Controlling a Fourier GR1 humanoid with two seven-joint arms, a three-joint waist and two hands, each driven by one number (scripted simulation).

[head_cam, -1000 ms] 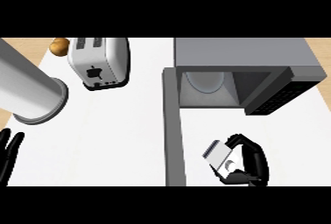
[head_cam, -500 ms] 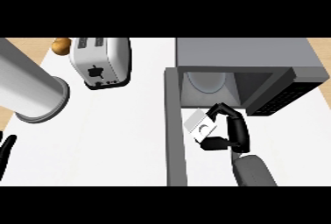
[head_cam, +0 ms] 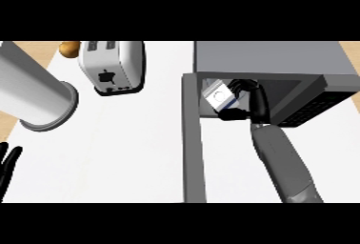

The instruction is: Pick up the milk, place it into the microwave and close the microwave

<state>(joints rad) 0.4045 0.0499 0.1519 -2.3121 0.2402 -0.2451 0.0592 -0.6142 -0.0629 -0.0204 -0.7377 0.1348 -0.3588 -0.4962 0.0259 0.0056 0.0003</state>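
Inside the microwave [head_cam: 281,62] mouth, the right hand [head_cam: 249,97] has carried the milk [head_cam: 219,95] forward, fingers curled around it; release seems near, the door [head_cam: 193,143] remains open.

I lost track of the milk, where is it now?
In the head view, the milk is right of centre, held by the right hand inside the microwave opening.
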